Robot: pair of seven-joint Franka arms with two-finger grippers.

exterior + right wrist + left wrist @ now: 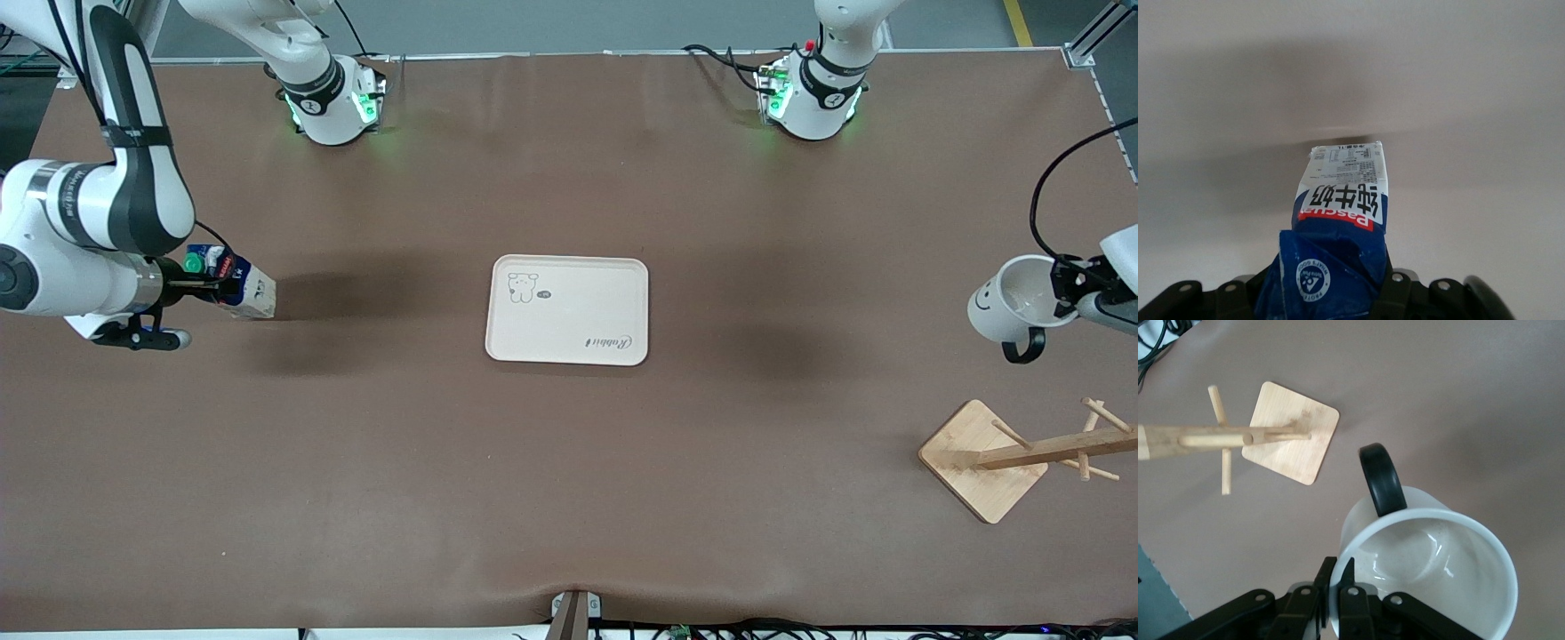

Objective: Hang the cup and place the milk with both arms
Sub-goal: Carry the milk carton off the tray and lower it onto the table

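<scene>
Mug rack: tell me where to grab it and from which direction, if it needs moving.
Grip the mug rack by its upright post, closing across it from above between the pegs. The flat square base looks too wide and low for the fingers. Both grippers are full now: left gripper, right gripper.

white cup [1009, 302] with black handle, blue-red milk [238, 283], cream tray [569, 342].

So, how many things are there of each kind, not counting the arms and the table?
Mug: 1, the cup, held by the left gripper
Carton: 1, the milk, held by the right gripper
Tray: 1
Wooden rack: 1
Total: 4
</scene>
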